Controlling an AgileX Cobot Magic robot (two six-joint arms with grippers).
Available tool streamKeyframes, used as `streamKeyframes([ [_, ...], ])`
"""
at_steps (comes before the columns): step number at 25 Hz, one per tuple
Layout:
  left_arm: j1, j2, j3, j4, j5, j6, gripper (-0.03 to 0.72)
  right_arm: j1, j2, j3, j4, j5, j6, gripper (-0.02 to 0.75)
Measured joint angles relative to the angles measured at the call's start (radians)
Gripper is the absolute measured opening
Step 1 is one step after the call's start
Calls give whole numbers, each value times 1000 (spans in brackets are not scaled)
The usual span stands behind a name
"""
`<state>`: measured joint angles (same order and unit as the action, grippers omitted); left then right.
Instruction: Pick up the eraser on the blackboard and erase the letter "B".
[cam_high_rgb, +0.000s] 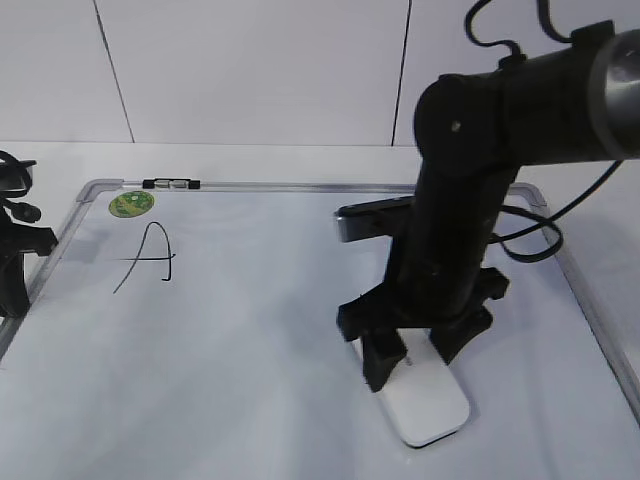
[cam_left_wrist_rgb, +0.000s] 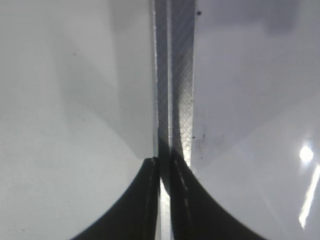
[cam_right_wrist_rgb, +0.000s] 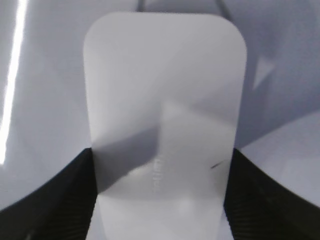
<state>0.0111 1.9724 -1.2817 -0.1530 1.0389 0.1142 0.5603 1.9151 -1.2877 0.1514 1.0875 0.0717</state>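
Right tool (cam_high_rgb: 412, 358) clamps white glossy plastic eraser (cam_high_rgb: 425, 395) on white dry-erase blackboard (cam_high_rgb: 250, 340) | left tool (cam_left_wrist_rgb: 165, 200) closed, idle | "B" unseen; erasing apparently left.

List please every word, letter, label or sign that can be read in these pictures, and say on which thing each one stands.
"A": hand-drawn black letter on the blackboard, below the green sticker.
Green sticker, at the board's top-left corner: its print is too small to read.
Eraser, between the right gripper fingers: faint grey lettering on its top, too blurred to read.
No "B" or other letter shows in any view.
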Motion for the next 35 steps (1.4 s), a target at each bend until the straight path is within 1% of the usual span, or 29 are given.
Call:
streamKeyframes([
  [4, 0, 0, 0, 0, 0, 0, 36, 118, 2, -2, 31, -49, -3, 548],
  [6, 0, 0, 0, -2, 0, 0, 36, 156, 4, -7, 49, -63, 4, 548],
  [9, 0, 0, 0, -2, 2, 0, 36, 170, 16, -29, 60, -69, 20, 548],
  [12, 0, 0, -1, -6, 5, 0, 36, 163, 22, -52, 3, -71, 74, 548],
  [15, 0, 0, -1, -6, 5, 0, 36, 138, 22, -66, -99, -81, 128, 548],
  [17, 0, 0, -1, -6, 5, 0, 36, 113, 31, -76, -145, -69, 154, 548],
  [23, 0, 2, -1, -8, 5, 0, 36, 35, 76, -137, -160, 6, 170, 548],
  [30, 0, 2, -1, -10, 5, 0, 36, -114, 80, -146, -180, 34, 170, 548],
  [32, 0, 2, -1, -10, 5, 0, 36, -134, 80, -146, -193, 44, 168, 548],
  [35, 0, 2, -1, -10, 5, 0, 36, -134, 80, -146, -195, 45, 163, 548],
])
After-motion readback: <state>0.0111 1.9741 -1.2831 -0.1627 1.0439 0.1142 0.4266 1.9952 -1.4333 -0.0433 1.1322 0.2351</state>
